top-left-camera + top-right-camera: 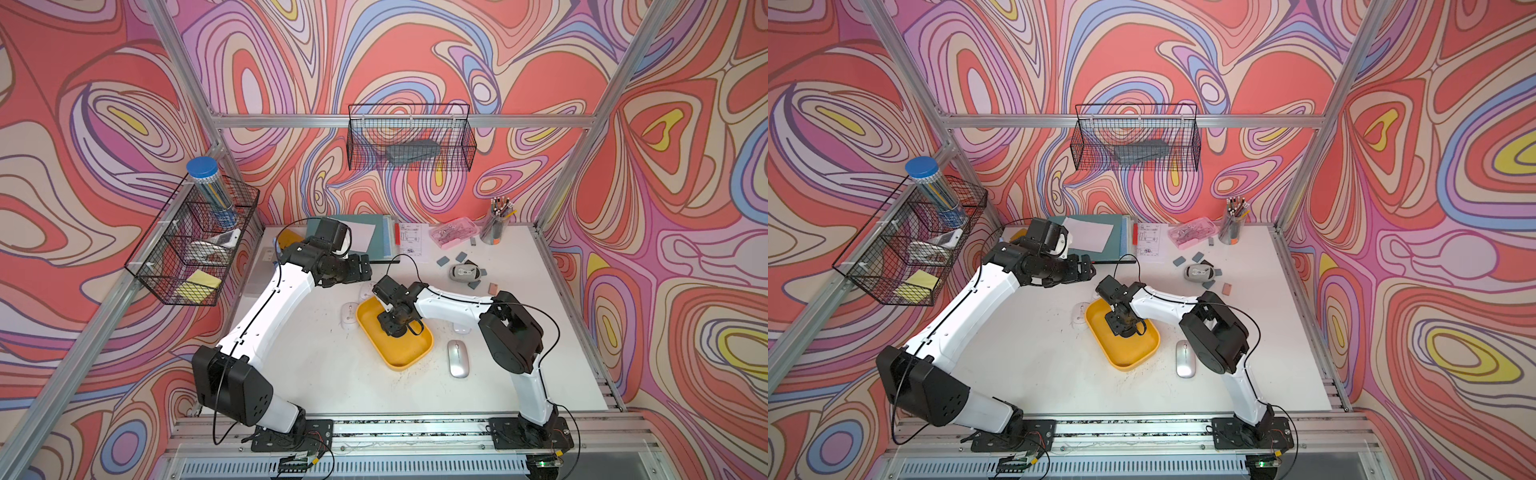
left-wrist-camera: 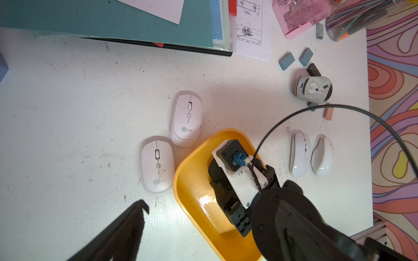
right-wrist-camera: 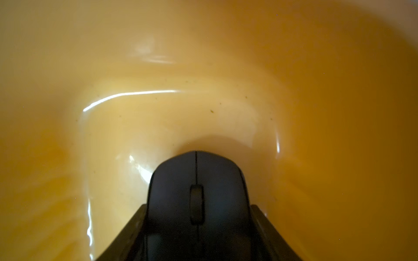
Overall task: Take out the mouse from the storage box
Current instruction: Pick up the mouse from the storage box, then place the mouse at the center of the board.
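Note:
The storage box [image 1: 409,361] [image 1: 1130,362] [image 2: 187,185] is a shallow yellow bin in the middle of the white table. My right gripper [image 1: 395,328] [image 1: 1123,326] reaches down into it. In the right wrist view the black mouse [image 3: 196,180] lies on the bin's floor [image 3: 203,67], and the right gripper [image 3: 198,208] has a finger pressed against each of its sides. From above, the arm hides the mouse. My left gripper [image 1: 365,266] hovers open behind the bin, holding nothing; both dark fingers show in the left wrist view.
Two white mice [image 2: 187,117] [image 2: 157,166] lie just left of the bin, and two more [image 2: 299,153] lie right of it. A silver mouse [image 1: 457,358] sits at the front right. An overturned grey mouse [image 1: 465,272], erasers, folders [image 1: 353,237], a pink case [image 1: 453,232] and a pencil cup [image 1: 496,226] fill the back.

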### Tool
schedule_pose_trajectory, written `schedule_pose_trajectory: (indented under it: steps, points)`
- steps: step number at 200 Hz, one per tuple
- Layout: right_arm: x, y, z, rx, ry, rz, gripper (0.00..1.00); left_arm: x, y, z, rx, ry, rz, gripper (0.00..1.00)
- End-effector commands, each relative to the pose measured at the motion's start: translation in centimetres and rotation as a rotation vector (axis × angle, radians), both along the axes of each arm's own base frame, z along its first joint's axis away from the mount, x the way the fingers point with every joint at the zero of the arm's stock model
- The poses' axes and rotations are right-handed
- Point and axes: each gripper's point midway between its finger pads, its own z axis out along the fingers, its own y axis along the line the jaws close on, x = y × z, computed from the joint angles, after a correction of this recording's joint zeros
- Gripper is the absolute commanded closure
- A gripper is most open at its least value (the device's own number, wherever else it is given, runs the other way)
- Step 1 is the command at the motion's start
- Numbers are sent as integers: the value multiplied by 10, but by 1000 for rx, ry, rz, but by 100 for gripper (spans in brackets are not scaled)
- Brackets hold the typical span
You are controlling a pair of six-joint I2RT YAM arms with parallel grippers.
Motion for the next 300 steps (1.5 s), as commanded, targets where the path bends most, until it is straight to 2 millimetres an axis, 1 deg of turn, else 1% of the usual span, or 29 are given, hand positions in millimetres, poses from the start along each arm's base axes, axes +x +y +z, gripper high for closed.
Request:
schedule_pose_trajectory:
  steps: [1,27,38,45,48,53,63,67,85,90,98,100,101,111,124,139,170,186,195,208,215,225,236,244,261,270,280,288,300]
  points:
    - [9,1,58,95,-102,-54,47,0,3,1,8,-12,-4,6]
    - [12,-8,101,151,-190,-100,48,0,3,1,8,-11,-4,6]
    - [17,-18,119,144,-252,-132,48,0,3,1,7,-12,-4,6]
    - [22,-26,120,125,-270,-150,48,0,3,2,7,-14,-5,6]
    - [23,-30,132,139,-290,-160,48,0,3,2,6,-13,-4,6]
    - [28,-39,135,132,-299,-181,48,0,3,2,6,-13,-5,6]
    - [37,-53,135,118,-301,-217,48,-1,2,2,5,-12,-8,6]
    - [43,-63,132,107,-297,-241,48,0,3,2,5,-12,-6,6]
    - [62,-92,117,95,-267,-302,48,-1,3,2,4,-12,-6,6]
    - [68,-98,111,93,-255,-316,48,-1,3,2,5,-13,-5,6]
    - [75,-107,108,97,-245,-337,48,-1,3,2,5,-13,-6,6]
    - [78,-110,96,84,-223,-344,48,-1,3,2,5,-13,-6,6]
    - [79,-111,94,83,-218,-345,48,-1,3,2,5,-13,-6,6]
    - [88,-120,79,80,-194,-369,48,0,3,1,6,-11,-6,6]
    - [96,-122,61,86,-155,-373,48,0,3,1,7,-10,-5,6]
    - [99,-122,39,59,-119,-372,48,0,3,1,7,-12,-6,6]
    - [100,-122,6,30,-59,-384,47,-1,3,2,6,-13,-8,6]
    - [98,-125,-7,12,-30,-394,47,-1,2,1,3,-9,-8,6]
    - [97,-125,-12,6,-19,-395,43,0,2,0,3,-6,-9,6]
    - [94,-129,-16,-24,-2,-408,32,0,1,-1,3,-3,-10,5]
    - [93,-130,-16,-31,7,-404,27,0,1,-1,3,-2,-10,5]
    - [92,-130,-11,-30,2,-402,23,0,2,-3,6,2,-9,5]
    - [93,-130,1,-14,-20,-393,21,1,2,-4,8,3,-10,5]
    - [95,-129,13,1,-44,-394,19,1,2,-4,9,4,-9,5]
    - [103,-133,47,20,-122,-394,17,1,2,-4,12,4,-8,5]
    - [112,-143,65,1,-185,-418,16,2,2,-5,13,5,-7,5]
    - [125,-157,78,-12,-231,-449,14,1,2,-4,14,5,-9,6]
    - [137,-173,84,-15,-244,-486,14,1,2,-5,13,6,-11,6]
    - [155,-196,84,-16,-247,-530,14,2,2,-5,13,7,-10,6]
